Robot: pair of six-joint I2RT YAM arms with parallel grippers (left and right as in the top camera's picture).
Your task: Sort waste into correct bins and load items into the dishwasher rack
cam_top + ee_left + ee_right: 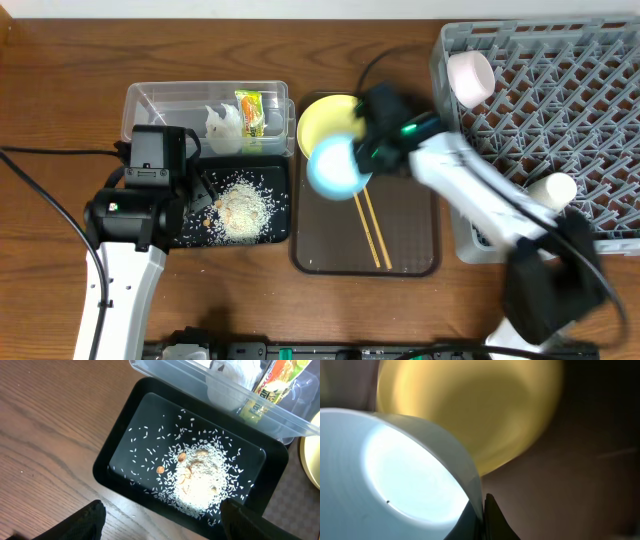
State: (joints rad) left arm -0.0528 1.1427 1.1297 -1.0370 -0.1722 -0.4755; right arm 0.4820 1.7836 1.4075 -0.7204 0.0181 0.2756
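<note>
Loading step: the right gripper (362, 152) clamps the blue bowl (335, 167) by its rim, with the plate (322, 120) just beyond. Next, I judge, the bowl goes rightward to the rack (560, 110). The left gripper (165, 516) hangs open.

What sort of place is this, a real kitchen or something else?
Probably a lab bench staged as a dish-clearing station: a grey dishwasher rack sits on a wooden table, with a black tray of rice scraps and a clear tub holding a snack wrapper alongside.
</note>
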